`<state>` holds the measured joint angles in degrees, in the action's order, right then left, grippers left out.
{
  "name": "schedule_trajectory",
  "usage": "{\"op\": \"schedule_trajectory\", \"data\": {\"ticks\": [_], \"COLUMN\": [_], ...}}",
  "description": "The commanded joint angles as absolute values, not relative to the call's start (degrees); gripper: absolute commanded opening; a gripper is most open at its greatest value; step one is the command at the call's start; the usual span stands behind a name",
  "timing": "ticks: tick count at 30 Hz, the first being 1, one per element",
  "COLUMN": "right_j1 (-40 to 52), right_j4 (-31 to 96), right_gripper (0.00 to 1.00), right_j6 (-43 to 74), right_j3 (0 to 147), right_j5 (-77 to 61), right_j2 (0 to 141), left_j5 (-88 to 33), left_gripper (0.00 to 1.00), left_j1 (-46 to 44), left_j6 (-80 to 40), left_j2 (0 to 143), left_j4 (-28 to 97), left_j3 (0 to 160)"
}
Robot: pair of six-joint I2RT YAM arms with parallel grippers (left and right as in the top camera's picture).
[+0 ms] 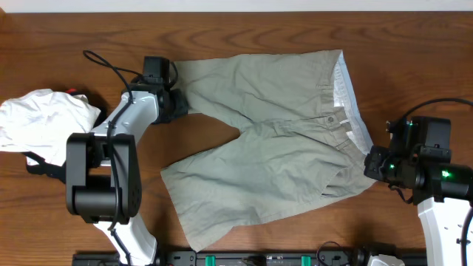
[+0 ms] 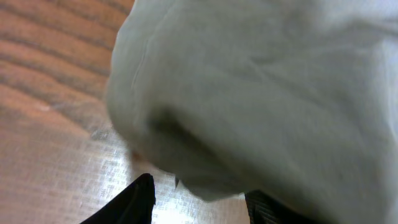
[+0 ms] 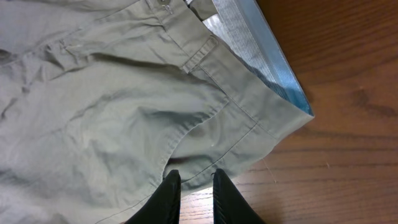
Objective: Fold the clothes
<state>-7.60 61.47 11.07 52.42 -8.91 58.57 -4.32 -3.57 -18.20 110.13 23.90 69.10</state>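
Shorts (image 1: 281, 159) — soft khaki cotton, wide-legged

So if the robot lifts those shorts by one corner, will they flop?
Probably floppy: the shorts lie limp and wrinkled on the table. Likely light, since they look thin. Pushed, they would probably bunch up, not slide.

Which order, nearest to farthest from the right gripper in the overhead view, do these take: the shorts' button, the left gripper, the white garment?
From the right gripper:
1. Shorts' button, close by, on the waistband.
2. Left gripper, across the shorts, at a leg's hem.
3. White garment, beyond the left gripper.
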Motion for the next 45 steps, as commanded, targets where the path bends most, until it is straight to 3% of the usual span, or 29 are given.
{"op": "schedule_trajectory", "data": {"ticks": [1, 10, 11, 13, 14, 23, 31, 45], "right_j1": [-7.2, -7.2, -7.2, -7.2, -7.2, -7.2, -7.2, -7.2], "right_j4": [61.4, 61.4, 61.4, 61.4, 61.4, 61.3, 61.6, 61.4], "right_gripper": [0.17, 0.18, 0.17, 0.17, 0.17, 0.18, 0.17, 0.18], "right_j6": [10.7, 10.7, 10.7, 10.7, 10.7, 10.7, 10.7, 10.7], "right_j3": [52.7, 52.7, 52.7, 52.7, 52.7, 52.7, 52.7, 52.7], "right_j5": [-8.1, -7.9, -7.9, -7.9, -7.9, -7.9, -7.9, -7.9], "right_j2": [58.5, 58.5, 58.5, 58.5, 58.5, 58.5, 58.5, 58.5], "left_j5": [-4.5, -6.5, -7.2, -8.2, -8.6, -10.3, -8.0, -3.4], "left_gripper": [0.49, 0.46, 0.39, 0.13, 0.06, 0.06, 0.06, 0.06], "left_j1": [-3.6, -3.6, -3.6, -3.6, -3.6, -3.5, -2.8, -2.0], "left_j6": [-18.3, -18.3, -18.3, -18.3, -18.3, -18.3, -18.3, -18.3], "left_j2": [112.4, 118.0, 118.0, 118.0, 118.0, 114.9, 101.1, 95.1], "left_j4": [22.7, 21.5, 21.6, 21.7, 21.9, 31.0, 45.7, 50.0], "left_j3": [68.7, 68.7, 68.7, 68.7, 68.7, 69.5, 71.0, 68.8]}}
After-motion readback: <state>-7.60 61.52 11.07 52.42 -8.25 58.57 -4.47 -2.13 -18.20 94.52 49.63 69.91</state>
